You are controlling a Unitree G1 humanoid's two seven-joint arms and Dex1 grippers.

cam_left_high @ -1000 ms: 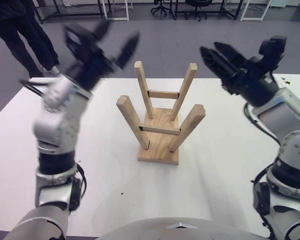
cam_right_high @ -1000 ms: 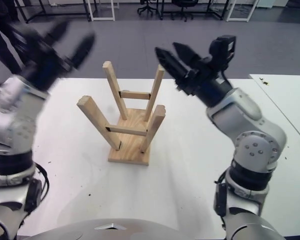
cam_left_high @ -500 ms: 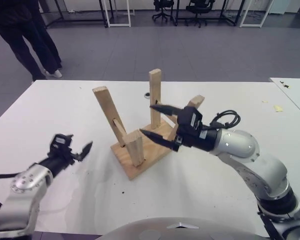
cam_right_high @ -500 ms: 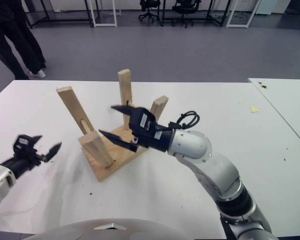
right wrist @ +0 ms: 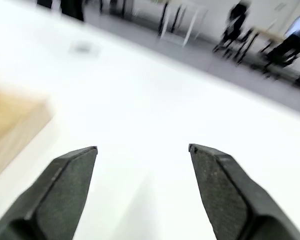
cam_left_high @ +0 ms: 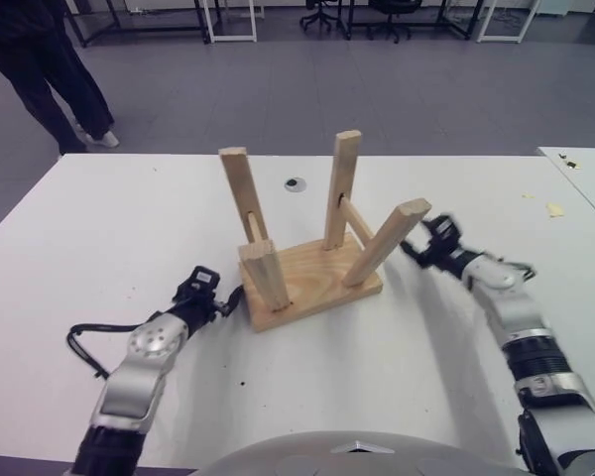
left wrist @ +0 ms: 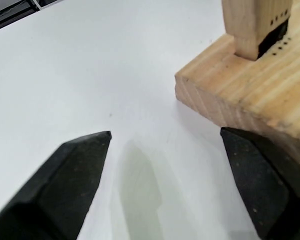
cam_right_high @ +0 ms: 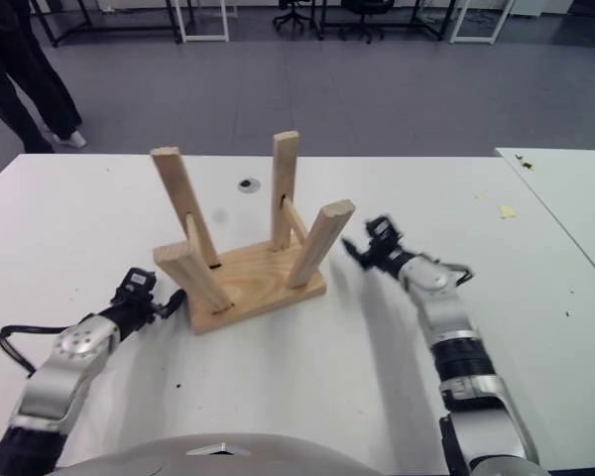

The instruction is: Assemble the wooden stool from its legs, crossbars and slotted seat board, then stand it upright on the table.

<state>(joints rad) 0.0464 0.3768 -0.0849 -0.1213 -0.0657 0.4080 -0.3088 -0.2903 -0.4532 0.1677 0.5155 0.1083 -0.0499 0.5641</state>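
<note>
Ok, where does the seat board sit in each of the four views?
Left eye view: seat board flat on the table, centre.
Right eye view: left of centre.
Left wrist view: its corner, close by the left hand.
Right wrist view: its edge, beyond the right hand.
Shared landmark: the leg nearest the left hand.

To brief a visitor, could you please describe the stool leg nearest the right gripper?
On the white table, the stool rests upside down, legs up. The leg is on the robot's right side, beside the right gripper. Of the four, it alone leans strongly toward the right.
</note>
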